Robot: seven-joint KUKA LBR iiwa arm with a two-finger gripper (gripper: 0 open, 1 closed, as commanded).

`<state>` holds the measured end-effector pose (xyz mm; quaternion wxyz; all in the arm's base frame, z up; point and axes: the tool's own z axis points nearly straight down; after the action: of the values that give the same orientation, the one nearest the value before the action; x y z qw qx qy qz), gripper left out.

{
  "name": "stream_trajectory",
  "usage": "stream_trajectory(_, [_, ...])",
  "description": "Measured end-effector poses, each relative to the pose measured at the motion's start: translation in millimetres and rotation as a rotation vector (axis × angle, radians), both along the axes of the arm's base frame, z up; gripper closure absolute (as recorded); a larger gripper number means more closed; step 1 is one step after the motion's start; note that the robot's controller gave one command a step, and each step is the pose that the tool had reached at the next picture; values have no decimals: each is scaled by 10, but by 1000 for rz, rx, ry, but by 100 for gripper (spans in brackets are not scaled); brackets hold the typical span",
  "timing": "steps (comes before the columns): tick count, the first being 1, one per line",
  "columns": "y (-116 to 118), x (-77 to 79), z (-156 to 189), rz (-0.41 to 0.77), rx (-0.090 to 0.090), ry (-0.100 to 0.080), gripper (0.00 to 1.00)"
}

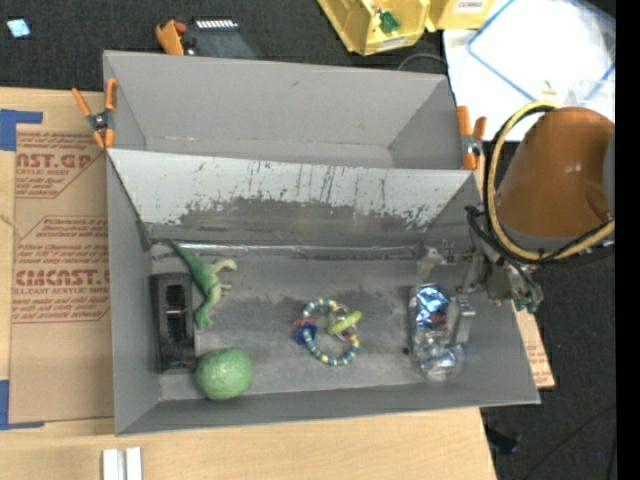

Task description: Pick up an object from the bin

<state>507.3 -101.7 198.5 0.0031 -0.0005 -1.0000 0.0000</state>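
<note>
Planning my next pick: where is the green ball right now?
In the camera view, the green ball sits in the lower-left corner of the bin, right beside the black box and left of the beaded bracelet.

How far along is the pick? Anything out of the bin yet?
Done: the arm is down at the bin's right end, beside the crinkled blue-and-silver wrapper. In hand: no grip visible. Left: grasp and lift; wrapper, bead ring, green ball all rest on the floor.
</note>
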Motion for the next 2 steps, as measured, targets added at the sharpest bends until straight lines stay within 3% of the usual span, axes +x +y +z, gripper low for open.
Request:
stream_trajectory(1, [5, 16, 46, 2, -1, -8, 0])
stream_trajectory(2, [375, 205, -527, 132, -1, -10, 0])
